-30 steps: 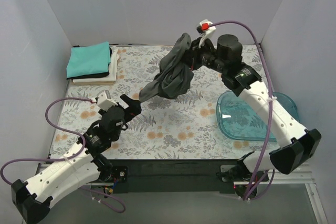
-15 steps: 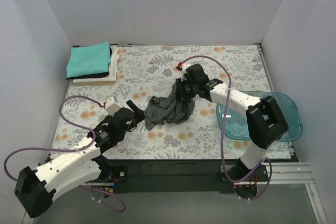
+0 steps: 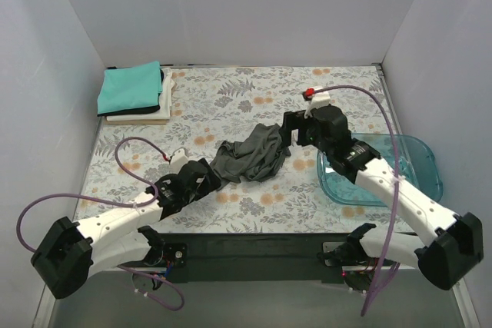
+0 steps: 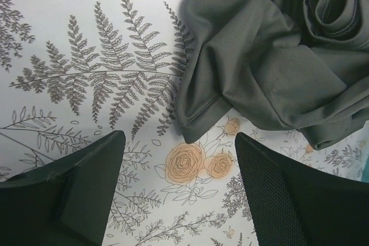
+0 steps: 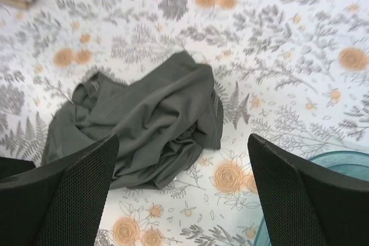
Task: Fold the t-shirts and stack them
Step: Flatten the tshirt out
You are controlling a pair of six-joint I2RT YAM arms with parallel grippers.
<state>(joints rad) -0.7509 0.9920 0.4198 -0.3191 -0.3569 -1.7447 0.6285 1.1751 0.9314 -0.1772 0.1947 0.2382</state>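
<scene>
The grey shirt [image 3: 250,151] is seen crumpled at the middle of the worktop [image 3: 346,90], well apart from the folded stack [image 3: 132,91], and is flanked by the left gripper [image 4: 179,142] and right gripper [image 5: 181,142], both spread wide and empty, probably so that it can be pulled flat.

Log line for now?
grey shirt: crumpled on table | left gripper: open at its hem | right gripper: open, empty | folded stack: back-left corner

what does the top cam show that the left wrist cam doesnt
Only the top view: the folded stack at far left, the tub on the right, and the right gripper. Only the left wrist: the shirt hem's stitching and mesh weave up close, with the left gripper spread wide. Both: the crumpled grey shirt on the floral cloth.
</scene>
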